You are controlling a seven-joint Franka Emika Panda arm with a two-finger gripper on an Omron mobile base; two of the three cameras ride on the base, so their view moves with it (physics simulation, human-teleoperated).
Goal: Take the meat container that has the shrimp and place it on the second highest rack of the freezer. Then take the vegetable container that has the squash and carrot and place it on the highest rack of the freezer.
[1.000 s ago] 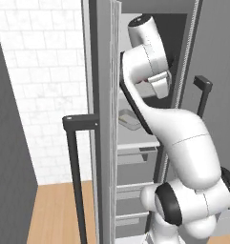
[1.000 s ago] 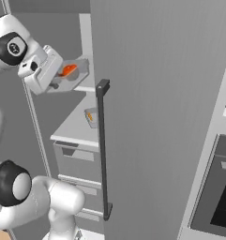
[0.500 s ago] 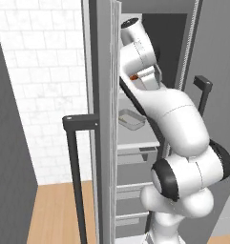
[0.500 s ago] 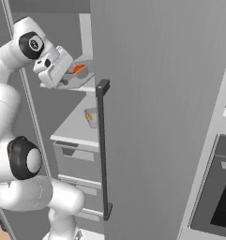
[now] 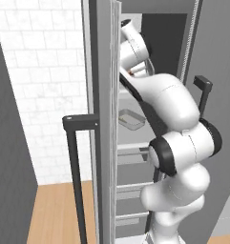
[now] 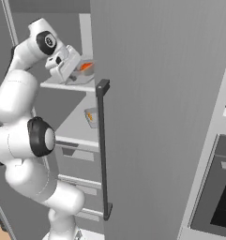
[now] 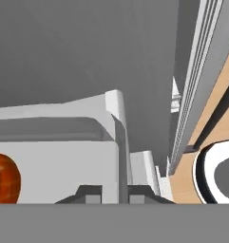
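The freezer (image 6: 147, 117) stands open, its tall grey door edge-on in front of the base, and the arm reaches up into its upper interior. The highest rack (image 6: 70, 85) lies directly beneath the end effector (image 6: 73, 71). A shelf further down, well below the end effector, which I take to be the second highest rack (image 6: 74, 126), already carries a tray with a small thin orange piece: the shrimp container (image 6: 91, 117). So the first half of the task looks done, and the second is in hand.

The end effector is clamped on the rim of the vegetable container (image 6: 82, 72); the hand view shows the two fingertips (image 7: 90, 193) pinching the container's thin wall. The squash and carrot (image 6: 87, 67) sit in the container just beyond the end effector, orange against pale grey. Whether the container's base is already touching the rack I cannot tell.

Next, I judge, the container needs settling flat on the rack, then the fingers spread and the hand draws straight back out, clear of the door.
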